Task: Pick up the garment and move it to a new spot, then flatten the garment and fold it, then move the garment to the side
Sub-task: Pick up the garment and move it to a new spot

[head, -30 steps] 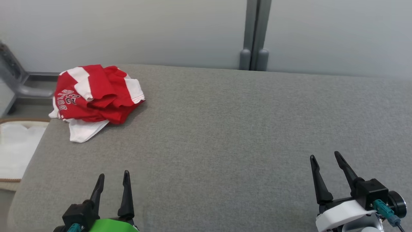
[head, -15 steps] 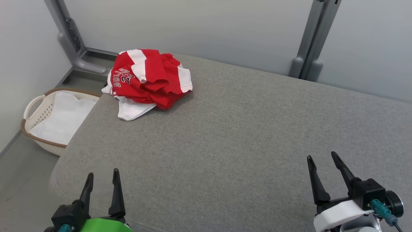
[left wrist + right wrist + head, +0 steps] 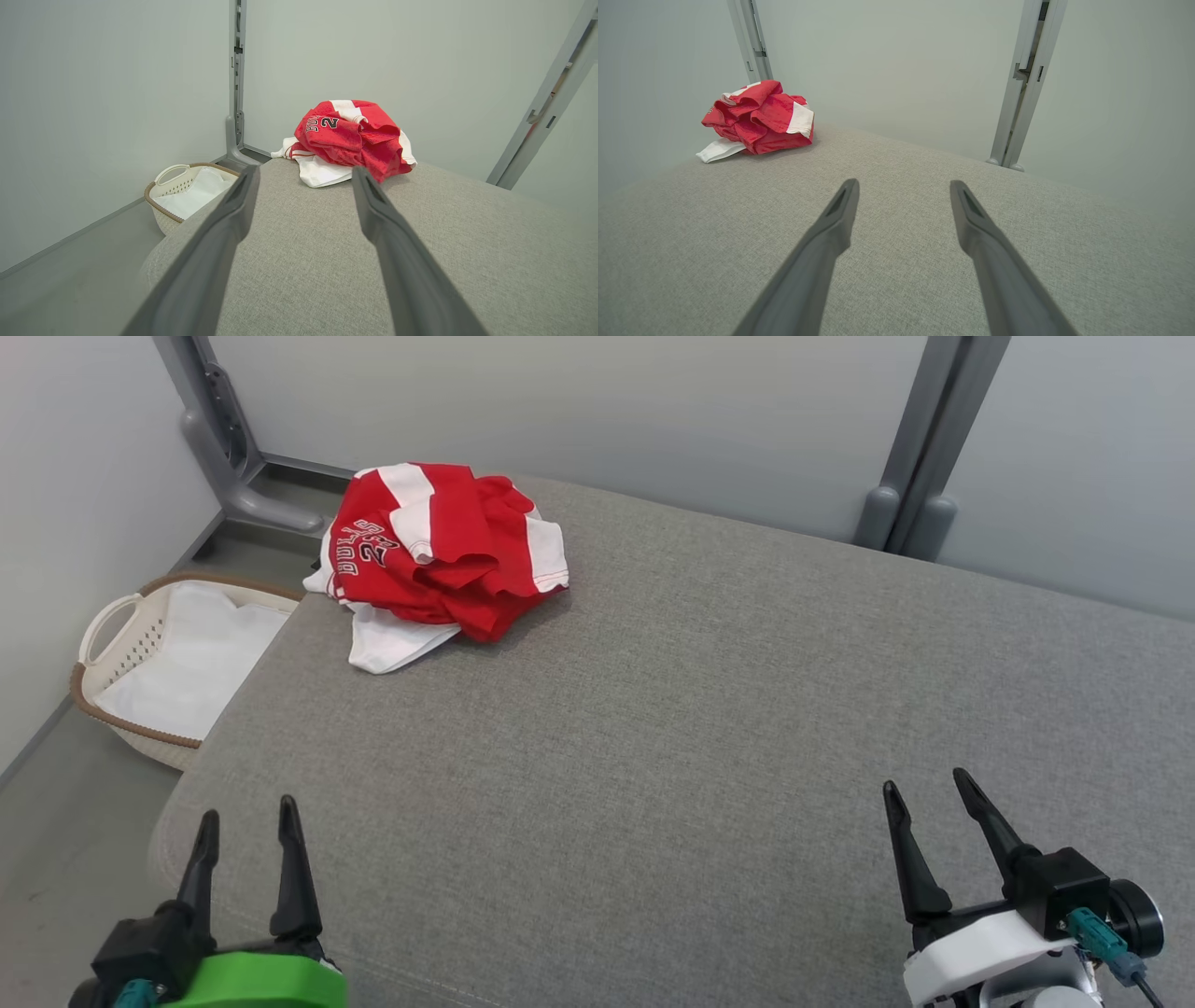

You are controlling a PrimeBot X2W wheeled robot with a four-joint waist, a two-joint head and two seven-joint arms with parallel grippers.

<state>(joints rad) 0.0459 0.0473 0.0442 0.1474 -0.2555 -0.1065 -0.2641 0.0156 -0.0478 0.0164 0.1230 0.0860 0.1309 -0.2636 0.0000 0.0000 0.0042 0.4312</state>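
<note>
Two end effectors sit at the near edge of the grey padded surface (image 3: 653, 728), both with fingers spread wide and nothing between them: the left end effector (image 3: 246, 812) at the near left corner, the right end effector (image 3: 924, 781) well apart at the near right.

Farther off, the garment (image 3: 439, 551) lies crumpled at the far left corner of the surface, right by the edge above a pale basket (image 3: 138, 732) on the floor. It lies ahead of the left end effector and slightly to its right. From the right end effector it lies far ahead and well to the left. The left arm is clearly the nearer, so I judge the first reach is its job.

The heap has no clear long axis. A white flap trails from it toward the robot.

Black-and-white lettering on the red cloth appears to read "BULLS" over "23", partly lost in folds.
</note>
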